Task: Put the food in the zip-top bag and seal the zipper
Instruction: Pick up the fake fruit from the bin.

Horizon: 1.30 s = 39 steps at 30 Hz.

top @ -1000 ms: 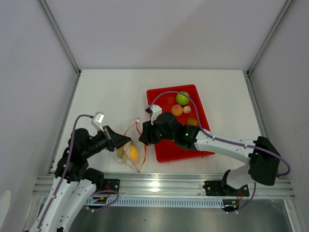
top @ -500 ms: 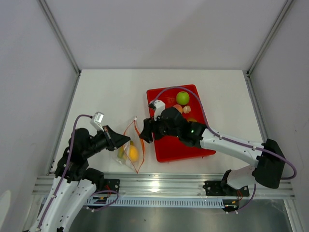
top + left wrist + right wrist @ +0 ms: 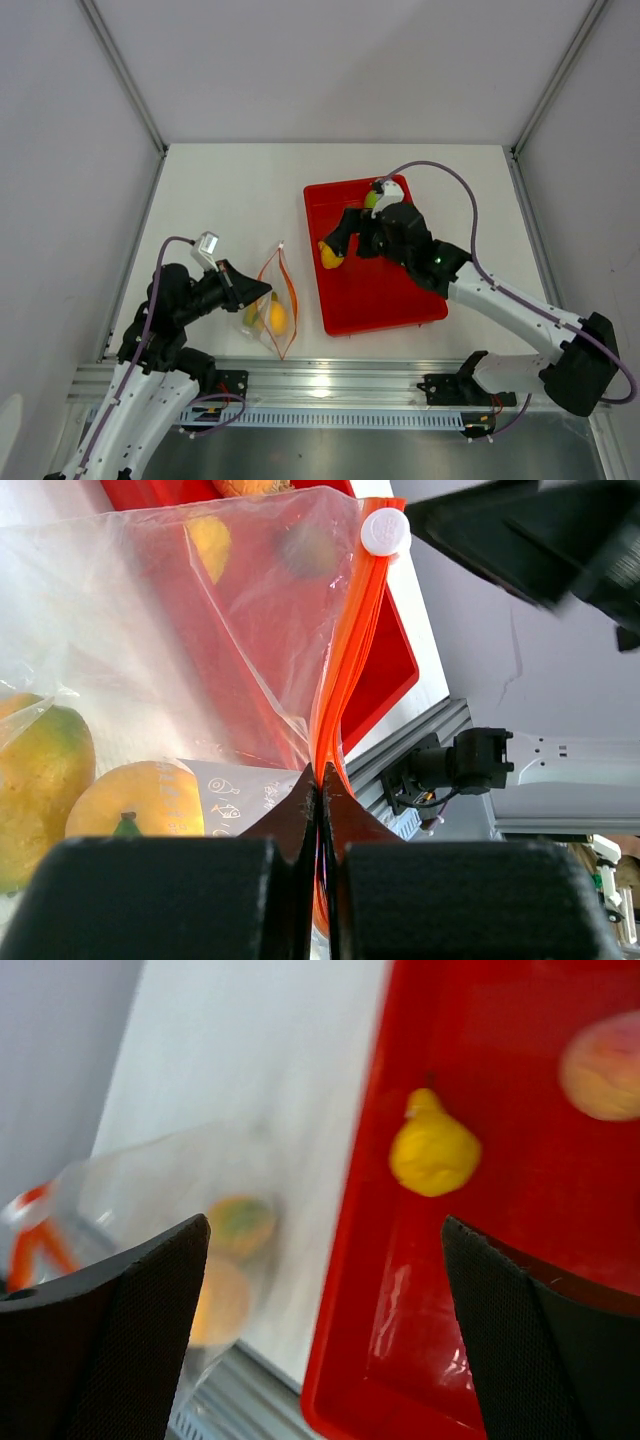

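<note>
left gripper [image 3: 318, 780] pinched tight on the zipper [image 3: 347, 660] of the zip-top bag [image 3: 190, 650] near the tabletop's front edge, right gripper [image 3: 325, 1250] wide apart above the yellow pear [image 3: 433, 1150] by the red tray's [image 3: 385, 305] left edge

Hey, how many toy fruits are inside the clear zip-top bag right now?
2. A yellow-green mango lies in the zip-top bag away from the zipper; an orange sits right beside it, nearer the zipper. The left gripper may hide a smaller piece.

bag [image 3: 268, 290] left of tray [image 3: 385, 298]; pear piece [image 3: 331, 256] in tray
</note>
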Tool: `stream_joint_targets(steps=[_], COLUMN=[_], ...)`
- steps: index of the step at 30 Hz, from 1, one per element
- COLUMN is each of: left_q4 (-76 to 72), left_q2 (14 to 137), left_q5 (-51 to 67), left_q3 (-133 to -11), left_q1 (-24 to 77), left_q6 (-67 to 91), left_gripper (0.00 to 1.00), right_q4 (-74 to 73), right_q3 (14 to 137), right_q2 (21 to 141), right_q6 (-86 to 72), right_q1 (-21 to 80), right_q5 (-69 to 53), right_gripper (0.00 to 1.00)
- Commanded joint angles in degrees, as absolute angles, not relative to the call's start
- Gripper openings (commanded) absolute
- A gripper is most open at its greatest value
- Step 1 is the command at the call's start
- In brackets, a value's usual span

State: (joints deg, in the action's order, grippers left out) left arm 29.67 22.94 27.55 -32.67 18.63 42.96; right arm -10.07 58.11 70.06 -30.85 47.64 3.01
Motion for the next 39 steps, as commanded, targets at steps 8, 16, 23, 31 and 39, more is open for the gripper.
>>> stream_joint_targets(steps=[8, 16, 23, 31, 39], left_q4=[27.3, 25.8, 25.1, 24.4, 23.8], left_q2=[22.1, 22.6, 22.9, 23.6, 23.7], left_q5=[27.9, 29.0, 29.2, 29.4, 29.8], left_q3=[-31.7, -31.0, -30.6, -30.1, -29.5], left_q1=[19.0, 19.0, 19.0, 19.0, 19.0], left_q6=[42.7, 43.5, 43.3, 43.2, 43.3], left_gripper=[0.01, 0.00, 0.00, 0.01, 0.01], right_q4=[-12.1, -10.5, -5.8, -2.6, -0.7], right_q3=[59.2, 65.8, 65.5, 63.7, 61.9], right_q2=[83.9, 97.1, 102.5, 104.0, 105.0], right_q6=[-46.1, -49.7, -52.6, -53.7, -55.5], right_q1=[34.8, 34.6, 35.2, 36.6, 36.9], right_q5=[2.0, -0.9, -3.8, -4.2, -6.1], right_gripper=[0.99, 0.99, 0.97, 0.91, 0.79])
